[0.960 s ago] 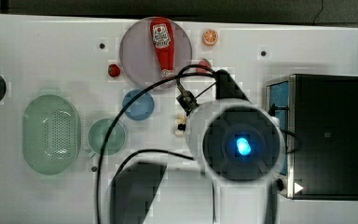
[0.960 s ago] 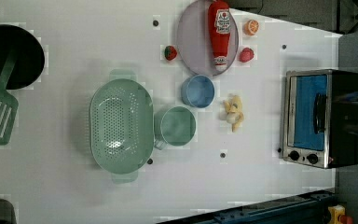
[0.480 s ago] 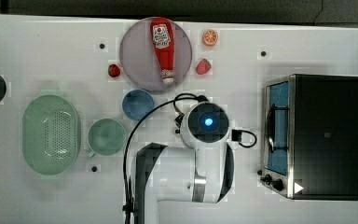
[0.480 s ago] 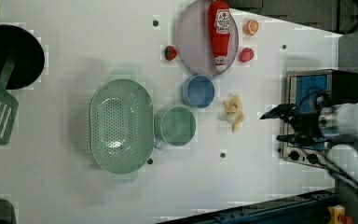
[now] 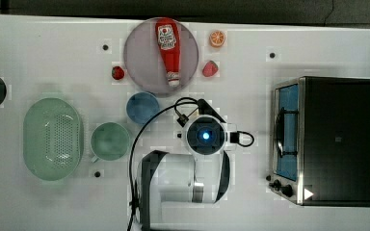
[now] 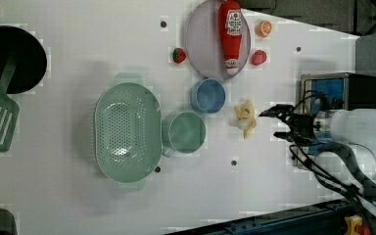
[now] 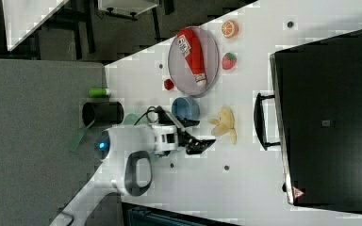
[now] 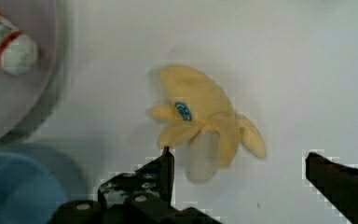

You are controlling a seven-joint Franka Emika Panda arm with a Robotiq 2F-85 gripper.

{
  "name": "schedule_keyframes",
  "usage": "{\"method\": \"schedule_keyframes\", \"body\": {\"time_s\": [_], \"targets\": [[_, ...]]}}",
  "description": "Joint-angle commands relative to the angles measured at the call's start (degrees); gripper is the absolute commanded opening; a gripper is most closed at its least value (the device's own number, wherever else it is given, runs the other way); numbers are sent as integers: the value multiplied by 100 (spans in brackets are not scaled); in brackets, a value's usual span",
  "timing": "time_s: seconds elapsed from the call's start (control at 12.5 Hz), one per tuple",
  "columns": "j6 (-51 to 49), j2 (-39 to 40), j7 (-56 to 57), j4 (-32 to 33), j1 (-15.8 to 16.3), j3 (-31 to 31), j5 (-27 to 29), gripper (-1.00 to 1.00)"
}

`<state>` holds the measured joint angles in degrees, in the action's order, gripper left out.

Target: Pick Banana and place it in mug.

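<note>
The white table (image 6: 78, 205) carries everything. The toaster oven (image 5: 337, 139) stands on the far side of the gripper from the cups, at the top view's right. The white arm (image 6: 357, 132) reaches in from the left view's right, and its wrist hangs over the middle of the table. The green perforated basket (image 6: 126, 132) lies well away from the gripper, beyond the mug. The grey plate (image 5: 144, 53) sits near the gripper toward the top view's upper edge, with the ketchup bottle (image 5: 169, 48) lying on it.

The mug (image 6: 186, 132), pale green and upright, stands near the gripper, on the left view's left of the banana. The blue cup (image 6: 208, 95) stands just beside the mug, also near the gripper.

The gripper (image 8: 237, 168) points down at the table with its two black fingers (image 8: 161, 175) spread nearly as wide as they go, and it holds nothing. The banana (image 8: 205, 126), peeled and yellow with a small blue sticker, lies flat on the table ahead of the fingertips, partly between their lines; one peel tip looks close to one finger in the wrist view, but the fingers are still well above the banana and do not touch it. In the left view the banana (image 6: 245, 117) lies just beside the gripper (image 6: 276, 125), between it and the two cups.

Two strawberries (image 5: 210, 69) and an orange slice (image 5: 217, 38) lie around the plate, well apart from the gripper.
</note>
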<state>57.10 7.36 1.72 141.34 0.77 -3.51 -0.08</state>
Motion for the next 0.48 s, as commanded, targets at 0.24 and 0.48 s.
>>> {"method": "schedule_keyframes", "body": {"time_s": [0.24,0.48], "targets": [[1011,867,164,89,-76,14,-75,100],[1400,1269,164,88,-74,24,-75,100]]}}
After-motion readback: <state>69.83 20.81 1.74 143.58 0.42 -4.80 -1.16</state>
